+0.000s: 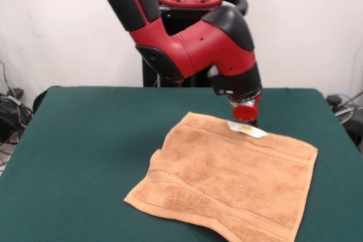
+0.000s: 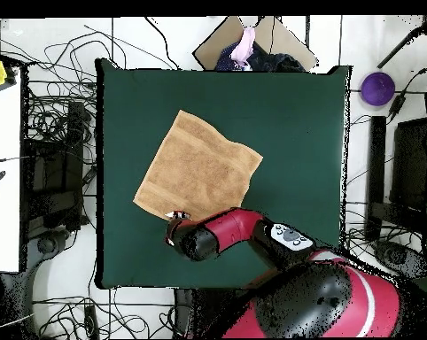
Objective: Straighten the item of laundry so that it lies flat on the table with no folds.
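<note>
A peach-orange towel [image 1: 227,182] lies spread nearly flat, slightly rumpled, on the green worktop [image 1: 85,140], white tag [image 1: 247,130] beneath the end effector [image 1: 245,111], whose fingers are hidden.

We see bright, even light from above in both views. The arm [image 1: 204,43] shows soft glare; the towel [image 1: 227,179] casts a thin shadow on the table [image 1: 85,140]. Front view slightly soft.
</note>
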Motion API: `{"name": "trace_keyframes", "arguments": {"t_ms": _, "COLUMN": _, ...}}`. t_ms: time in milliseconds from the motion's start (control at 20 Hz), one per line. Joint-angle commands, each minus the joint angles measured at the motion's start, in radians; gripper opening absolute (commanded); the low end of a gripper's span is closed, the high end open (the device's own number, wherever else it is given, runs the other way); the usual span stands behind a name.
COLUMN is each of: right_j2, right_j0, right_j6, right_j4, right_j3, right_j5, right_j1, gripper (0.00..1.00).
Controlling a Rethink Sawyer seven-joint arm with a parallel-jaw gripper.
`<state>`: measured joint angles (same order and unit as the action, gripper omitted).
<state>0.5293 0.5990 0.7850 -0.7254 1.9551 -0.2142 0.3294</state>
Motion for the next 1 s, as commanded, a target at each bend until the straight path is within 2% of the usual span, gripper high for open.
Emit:
{"name": "trace_keyframes", "arguments": {"t_ms": 50, "right_j2": -0.233, "right_j0": -0.06, "right_j6": 0.031, "right_j4": -0.104, "right_j3": -0.361, "right_j5": -0.216, "right_j1": -0.095, "gripper": 0.0}}
{"name": "trace_keyframes", "arguments": {"t_ms": 600, "right_j2": -0.189, "right_j0": -0.001, "right_j6": -0.097, "right_j4": -0.152, "right_j3": -0.375, "right_j5": -0.248, "right_j1": -0.08, "gripper": 0.0}}
{"name": "trace_keyframes", "arguments": {"t_ms": 1000, "right_j2": -0.169, "right_j0": 0.057, "right_j6": -0.106, "right_j4": -0.142, "right_j3": -0.378, "right_j5": -0.237, "right_j1": -0.088, "gripper": 0.0}}
